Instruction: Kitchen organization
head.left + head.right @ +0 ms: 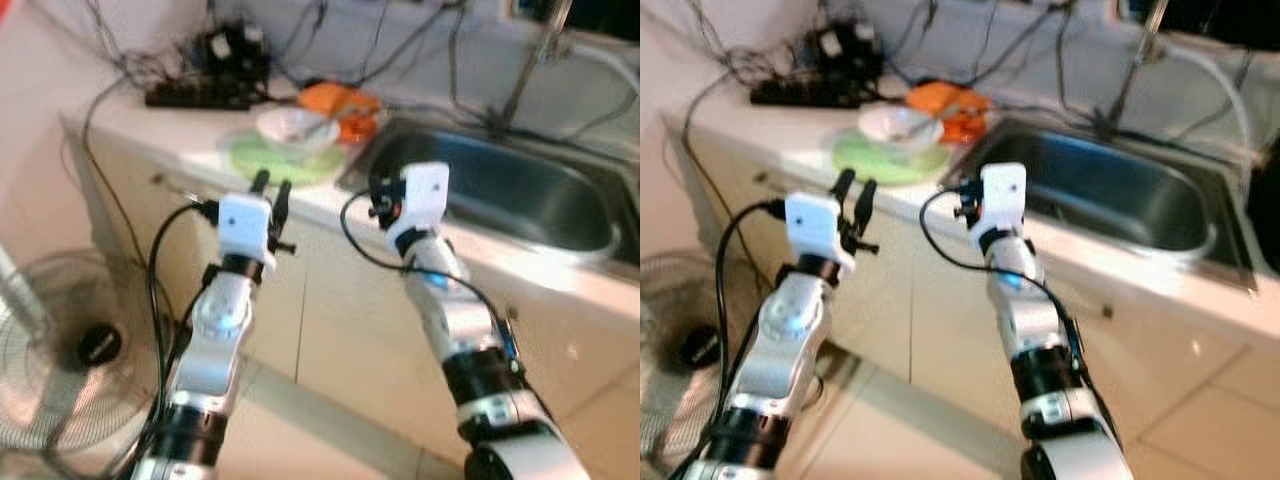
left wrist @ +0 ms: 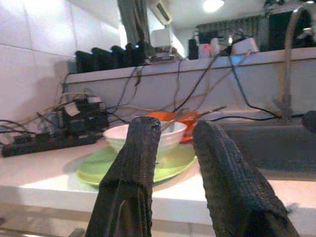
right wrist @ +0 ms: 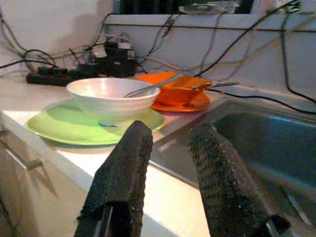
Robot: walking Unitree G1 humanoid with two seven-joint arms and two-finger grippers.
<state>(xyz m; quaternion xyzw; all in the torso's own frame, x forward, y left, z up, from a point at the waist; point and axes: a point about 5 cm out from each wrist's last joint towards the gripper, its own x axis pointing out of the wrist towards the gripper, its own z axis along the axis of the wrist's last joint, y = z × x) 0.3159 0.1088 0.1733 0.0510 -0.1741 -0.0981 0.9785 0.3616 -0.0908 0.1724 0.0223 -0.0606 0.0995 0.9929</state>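
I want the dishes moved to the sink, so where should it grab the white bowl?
Pinch the white bowl at its near rim with the left gripper, coming from the counter's front edge; the far side holds a utensil and the orange dish.

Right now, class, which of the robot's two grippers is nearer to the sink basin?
The right. The right gripper hovers at the front left corner of the sink basin. The left gripper is further left, before the green plate.
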